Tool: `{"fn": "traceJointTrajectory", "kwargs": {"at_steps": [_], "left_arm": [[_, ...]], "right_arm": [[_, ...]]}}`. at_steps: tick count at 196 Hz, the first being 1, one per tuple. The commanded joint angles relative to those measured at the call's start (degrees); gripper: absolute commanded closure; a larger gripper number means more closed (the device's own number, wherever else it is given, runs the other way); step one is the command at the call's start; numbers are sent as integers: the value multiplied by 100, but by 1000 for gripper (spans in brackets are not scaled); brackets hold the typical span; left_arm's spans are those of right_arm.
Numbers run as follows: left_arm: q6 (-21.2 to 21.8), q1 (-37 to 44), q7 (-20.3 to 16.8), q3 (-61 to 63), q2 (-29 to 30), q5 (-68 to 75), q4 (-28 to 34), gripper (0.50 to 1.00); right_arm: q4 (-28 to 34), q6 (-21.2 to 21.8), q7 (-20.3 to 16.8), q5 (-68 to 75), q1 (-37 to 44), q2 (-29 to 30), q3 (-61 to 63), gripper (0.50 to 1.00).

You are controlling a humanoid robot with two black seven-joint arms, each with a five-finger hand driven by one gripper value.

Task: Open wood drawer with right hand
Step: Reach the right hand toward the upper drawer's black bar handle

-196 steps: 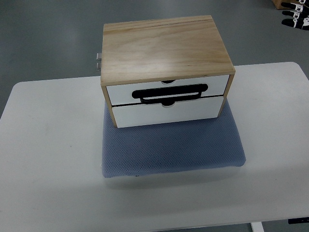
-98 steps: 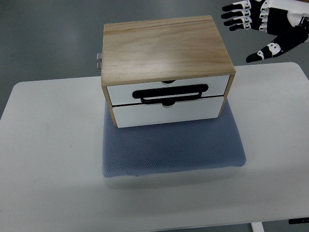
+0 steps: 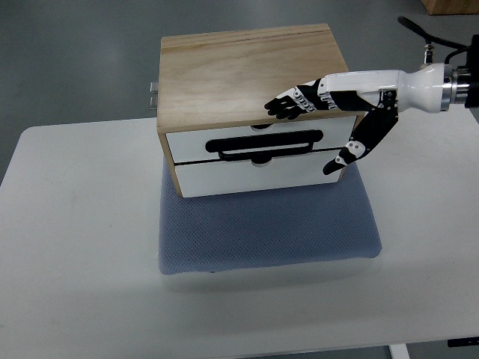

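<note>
Wood drawer box point(image 3: 254, 75) sits on a blue mat point(image 3: 266, 228) at the middle of the white counter point(image 3: 75, 247). 2 white drawer fronts, both flush and closed; upper drawer point(image 3: 258, 137) carries a black handle point(image 3: 265, 143). Right robot hand point(image 3: 329, 112) reaches in over the box's front top edge (fingers spread, thumb down beside the right corner), holding nothing.

The right hand point(image 3: 329, 112) hides the wood drawer's point(image 3: 258, 137) upper right corner.
</note>
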Motion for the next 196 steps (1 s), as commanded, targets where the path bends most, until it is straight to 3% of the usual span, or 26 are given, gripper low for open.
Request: {"fn": "traceJointTrajectory", "kwargs": {"at_steps": [1, 101, 196], "left_arm": [[0, 0, 0, 0, 0, 1, -4, 500], [0, 0, 0, 0, 0, 1, -4, 500], [0, 0, 0, 0, 0, 1, -4, 500]], "right_arm": [[-71, -154, -11, -21, 49, 346, -81, 556], [-1161, -137, -73, -39, -30, 1286, -265, 556], [-1205, -14, -99, -39, -241, 1321, -265, 556]]}}
